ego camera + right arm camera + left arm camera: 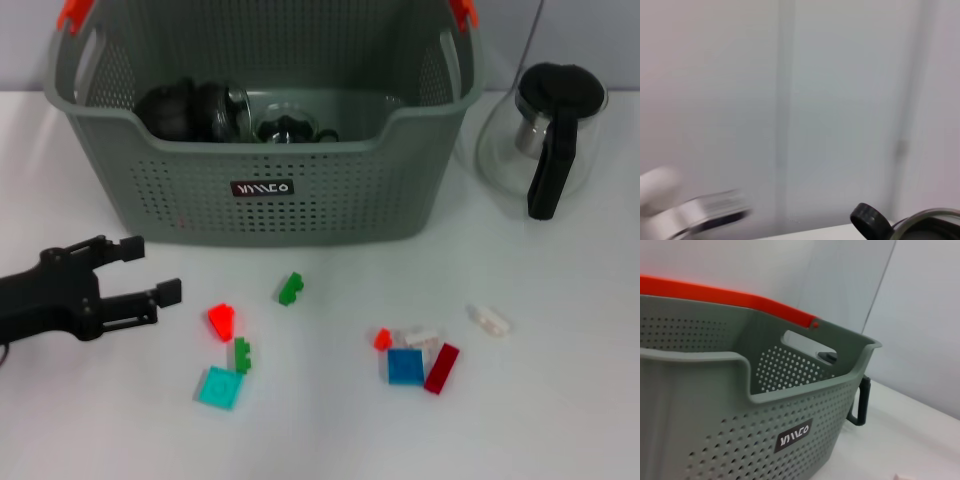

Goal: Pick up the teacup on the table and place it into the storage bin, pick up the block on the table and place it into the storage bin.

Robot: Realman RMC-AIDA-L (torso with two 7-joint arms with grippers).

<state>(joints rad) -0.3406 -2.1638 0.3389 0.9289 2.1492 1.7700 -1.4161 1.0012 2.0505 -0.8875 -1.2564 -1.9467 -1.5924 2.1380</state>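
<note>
Left gripper [145, 268] sits low over the table [560, 420] at the left edge of the head view, fingers spread apart with nothing between them, pointing toward the scattered blocks. Right gripper is not in any view; the right wrist view shows only wall and the teapot lid, but that arm is moving fast, its gripper closed on something. Step in hand, as I judge it: carry the item in the right gripper to the bin; then go for a block. Nearest candidate is the red block [223, 320], just beyond the fingertips, with a small green block [242, 354] and a teal flat tile [219, 387] close below it. To do it well: centre the open fingers on one piece only, come down square so the jaws straddle its short sides, and stay clear of the green neighbour, which could get nudged or pinched along with it. Pieces are small and light and likely to skid on the smooth white top, so close slowly. Another green block [291, 288] lies alone nearer the storage bin [300, 190], an easier isolated target. The bin is grey-green, perforated, with orange handle clips and a black label, standing at the back centre, well within reach; dark and glassy items already lie inside, one possibly the teacup, but I cannot tell. A glass teapot [545, 135] stands beside the bin on the right, and more blocks, including a blue tile [405, 366], lie at centre right.
</note>
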